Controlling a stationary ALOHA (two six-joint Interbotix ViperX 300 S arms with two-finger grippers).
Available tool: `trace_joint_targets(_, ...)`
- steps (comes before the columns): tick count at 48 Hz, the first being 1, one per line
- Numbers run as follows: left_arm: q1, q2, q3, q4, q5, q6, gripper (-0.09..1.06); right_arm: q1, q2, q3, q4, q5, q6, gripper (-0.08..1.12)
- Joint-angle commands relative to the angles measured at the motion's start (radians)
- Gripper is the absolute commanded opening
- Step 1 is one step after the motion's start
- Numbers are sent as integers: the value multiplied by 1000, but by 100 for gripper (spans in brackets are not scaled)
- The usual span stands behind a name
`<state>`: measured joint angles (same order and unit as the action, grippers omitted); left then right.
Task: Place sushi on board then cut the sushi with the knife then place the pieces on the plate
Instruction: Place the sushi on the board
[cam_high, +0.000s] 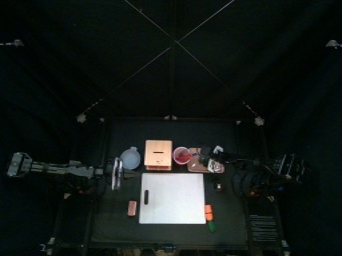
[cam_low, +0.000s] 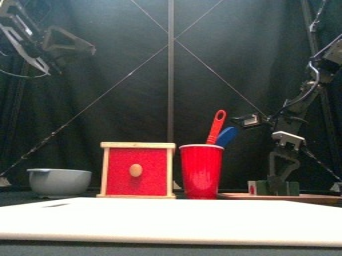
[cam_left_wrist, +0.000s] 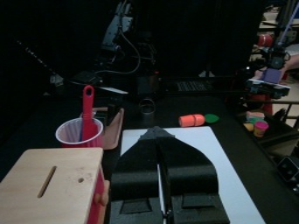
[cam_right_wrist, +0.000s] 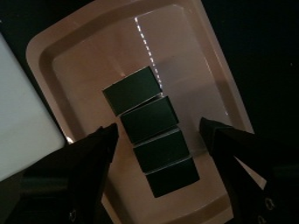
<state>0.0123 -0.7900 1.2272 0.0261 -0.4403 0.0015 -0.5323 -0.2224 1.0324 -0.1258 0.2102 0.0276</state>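
The left arm is seen raised on its own side, the left gripper (cam_left_wrist: 159, 133) held above the table with its jaws pressed together and nothing caught between them. The right arm is bent down over the right rear of the table. There the right gripper (cam_right_wrist: 158, 129) is hung nose-down over the pink tray (cam_right_wrist: 70, 52), its jaws spread wide, one to each side of the sushi roll (cam_right_wrist: 152, 118). No contact with the roll can be made out. The roll is laid flat in the tray as four dark green blocks in a row (set end to end, none pulled away). The white cutting board (cam_high: 174, 198) is found at the front middle of the table. Behind it a line is formed: the blue-grey bowl (cam_low: 59, 180), the wooden box (cam_low: 138, 170) with its red drawer front closed, then the red cup (cam_low: 202, 172). In the cup a red knife (cam_low: 215, 127) and a blue knife (cam_low: 229, 134) are stood, both leaning rightward. What lies inside the bowl cannot be told.
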Motion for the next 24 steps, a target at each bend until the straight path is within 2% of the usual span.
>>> trace_joint_targets(1,2,2,-12,0,-8,0,-3,-9,-11,-15,0,-6,-2,100)
trace_joint_targets(4,2,2,-12,0,-8,0,-3,-9,-12,-12,0,-6,-2,97)
trace_joint_targets(16,3,2,-12,0,-9,-2,-3,-5,-11,-8,0,-6,0,68)
trace_joint_targets(24,5,2,-11,-2,-8,-3,-3,-2,-12,-14,6,-3,5,59)
